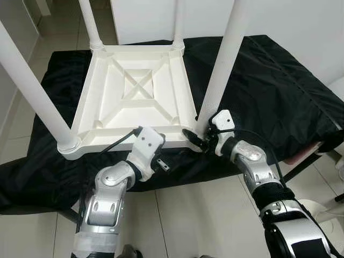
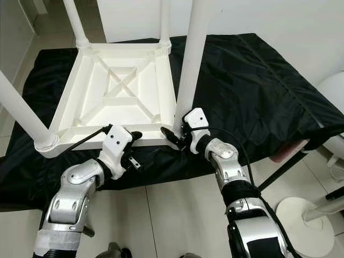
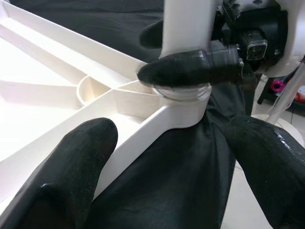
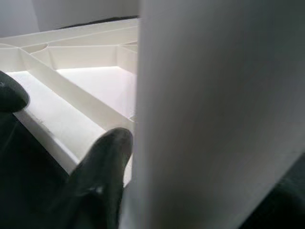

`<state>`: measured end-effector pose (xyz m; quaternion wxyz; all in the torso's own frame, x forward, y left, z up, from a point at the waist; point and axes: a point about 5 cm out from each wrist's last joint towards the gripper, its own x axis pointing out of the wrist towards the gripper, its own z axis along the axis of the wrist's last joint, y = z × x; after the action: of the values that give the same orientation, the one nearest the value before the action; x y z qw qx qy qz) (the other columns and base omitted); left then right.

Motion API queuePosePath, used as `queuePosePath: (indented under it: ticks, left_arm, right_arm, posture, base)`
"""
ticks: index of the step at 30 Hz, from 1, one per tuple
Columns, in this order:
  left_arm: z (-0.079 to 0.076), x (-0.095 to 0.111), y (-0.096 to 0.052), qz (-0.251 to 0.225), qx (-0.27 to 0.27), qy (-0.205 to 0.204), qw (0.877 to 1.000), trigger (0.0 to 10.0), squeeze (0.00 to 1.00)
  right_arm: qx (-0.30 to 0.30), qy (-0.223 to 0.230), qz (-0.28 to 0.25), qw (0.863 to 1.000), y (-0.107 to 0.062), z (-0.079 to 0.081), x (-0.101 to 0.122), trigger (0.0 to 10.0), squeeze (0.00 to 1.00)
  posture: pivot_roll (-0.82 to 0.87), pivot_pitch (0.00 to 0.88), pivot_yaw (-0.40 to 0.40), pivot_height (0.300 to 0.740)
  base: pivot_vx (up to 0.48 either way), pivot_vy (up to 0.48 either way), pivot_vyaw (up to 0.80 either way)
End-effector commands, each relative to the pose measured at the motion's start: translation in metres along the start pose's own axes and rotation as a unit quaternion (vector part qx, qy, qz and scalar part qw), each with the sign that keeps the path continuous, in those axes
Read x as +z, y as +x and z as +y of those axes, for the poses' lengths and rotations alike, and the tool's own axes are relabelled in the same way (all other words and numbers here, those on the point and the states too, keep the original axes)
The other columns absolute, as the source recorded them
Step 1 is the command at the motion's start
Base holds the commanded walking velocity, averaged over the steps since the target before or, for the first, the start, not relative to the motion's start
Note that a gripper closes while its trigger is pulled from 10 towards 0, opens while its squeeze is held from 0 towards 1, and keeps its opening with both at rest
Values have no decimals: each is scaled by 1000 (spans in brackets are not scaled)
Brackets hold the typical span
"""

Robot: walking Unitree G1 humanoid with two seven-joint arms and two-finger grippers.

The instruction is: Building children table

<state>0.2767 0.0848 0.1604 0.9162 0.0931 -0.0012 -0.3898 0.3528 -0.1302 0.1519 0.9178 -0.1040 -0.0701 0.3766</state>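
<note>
the white children's table [image 1: 134, 97] lies upside down on a black cloth [image 1: 269, 86] that covers a work surface, its ribbed underside facing up. four white legs stand up from its corner sockets.

the right gripper [image 1: 198, 141] is at the near right corner. its black fingers [image 3: 190, 69] close around the base of the near right leg [image 1: 223, 64], just above the socket collar; one finger lies across the front of the leg and the other shows behind it. from the right wrist camera, the leg sits directly between the fingers and blocks most of the scene, with the table's inner ribs visible beyond one fingertip.

the left gripper [image 3: 167, 157] is at the near edge of the tabletop, beside the right gripper. its fingers [image 3: 71, 167] are spread apart and hold nothing: one fingertip rests over the white rim, the other hangs outside it above the black cloth. the corner socket and the right gripper stand directly ahead of these fingers.

a cable runs along the left wrist. a round white base [image 2: 301, 215] stands on the tiled floor [image 1: 188, 215] off to the right.
</note>
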Motion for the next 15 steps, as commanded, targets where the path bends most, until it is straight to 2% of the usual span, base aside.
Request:
queuePosePath:
  ticks: [1,4,5,6,7,8,11,15]
  left_arm:
    - [7,0,-1,-1,97,2,995,10000,0]
    - [6,0,-1,-2,97,1,995,10000,0]
    - [6,0,-1,-4,98,-5,995,10000,0]
    - [6,0,-1,-4,98,-5,995,10000,0]
    - [6,0,-1,-6,98,-8,995,10000,0]
    - [6,0,-1,-6,98,-8,995,10000,0]
    - [6,-1,0,-5,100,-9,995,10000,0]
    - [6,-1,0,-5,101,-9,995,10000,0]
  right_arm:
    - [17,11,5,1000,-1,6,-6,0,0]
    - [8,21,0,1000,-3,5,-6,0,0]
    - [-5,29,-6,1000,-4,5,-5,9020,0]
    - [-5,29,-6,1000,-4,5,-5,9020,0]
    - [-23,36,-11,999,-6,5,-4,10000,0]
    - [-23,36,-11,999,-6,5,-4,10000,0]
    - [-72,36,-14,997,-7,4,-3,10000,0]
    - [-80,31,-13,996,-7,6,-3,10000,0]
  posture:
    - [-35,70,32,740]
    - [-42,75,28,740]
    - [-44,75,26,740]
    - [-44,75,26,740]
    - [-49,77,26,740]
    - [-49,77,26,740]
    - [-58,79,20,740]
    - [-58,79,20,740]
  base:
    - [0,0,0]
    - [0,0,0]
    - [0,0,0]
    - [0,0,0]
    - [0,0,0]
    - [0,0,0]
    - [0,0,0]
    - [0,0,0]
